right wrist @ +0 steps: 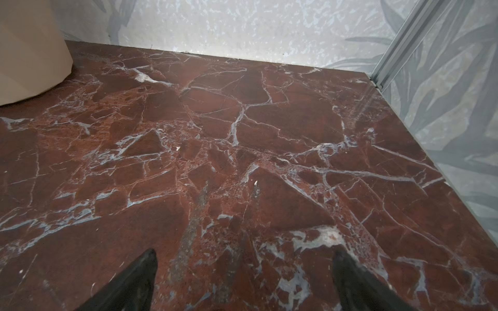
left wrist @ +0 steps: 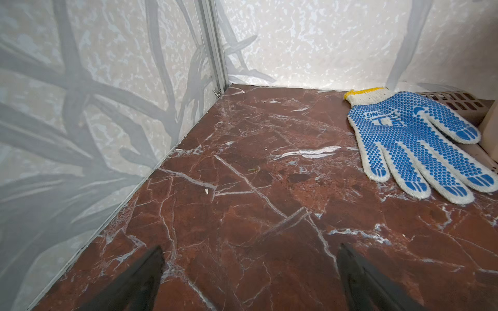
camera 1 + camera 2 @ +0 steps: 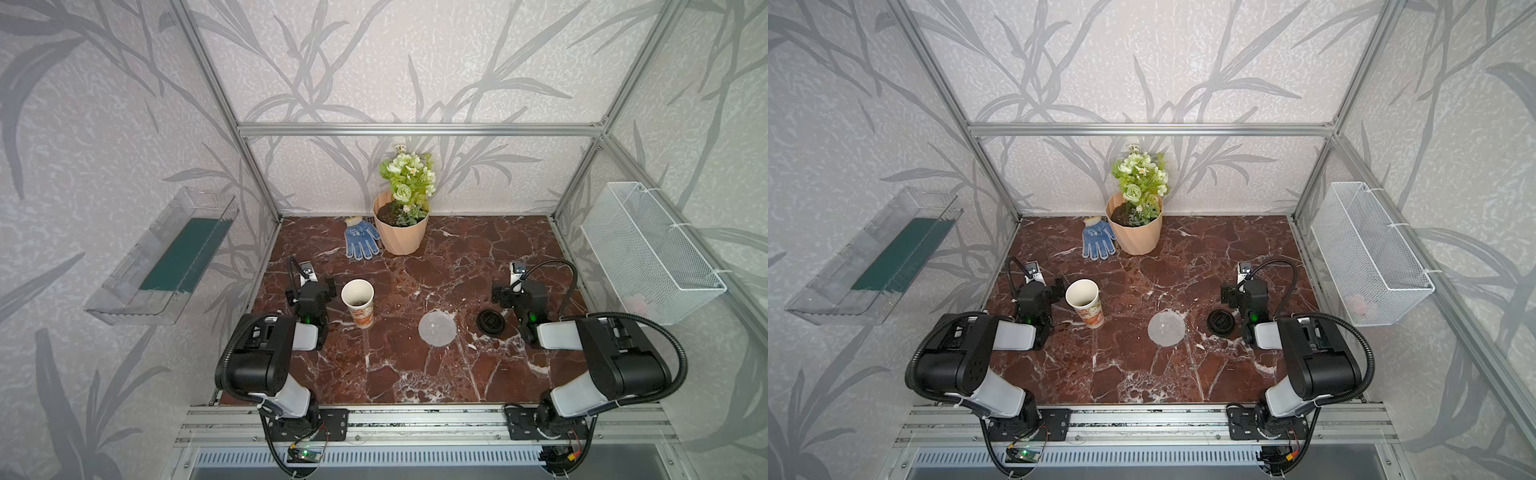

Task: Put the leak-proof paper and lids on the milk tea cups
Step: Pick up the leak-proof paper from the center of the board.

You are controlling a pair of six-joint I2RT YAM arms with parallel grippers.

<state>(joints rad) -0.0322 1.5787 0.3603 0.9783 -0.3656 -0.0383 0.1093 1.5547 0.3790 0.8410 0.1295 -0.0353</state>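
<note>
The milk tea cup (image 3: 358, 301) is a tall white paper cup with an orange print. It stands upright with its mouth uncovered, left of the table's middle in both top views. The leak-proof paper (image 3: 437, 328), a thin whitish-grey round sheet, lies flat on the marble to the cup's right. Just left of the cup my left gripper (image 2: 249, 250) stands open over bare marble. My right gripper (image 1: 245, 254) is open too, holds nothing, and sits right of the paper. Neither wrist view shows cup or paper.
A black round lid (image 3: 490, 321) lies between the paper and my right arm. A peach flower pot (image 3: 401, 228) and a blue-dotted glove (image 2: 415, 142) sit at the back. A wire basket (image 3: 648, 253) hangs on the right wall, a clear tray (image 3: 166, 257) on the left.
</note>
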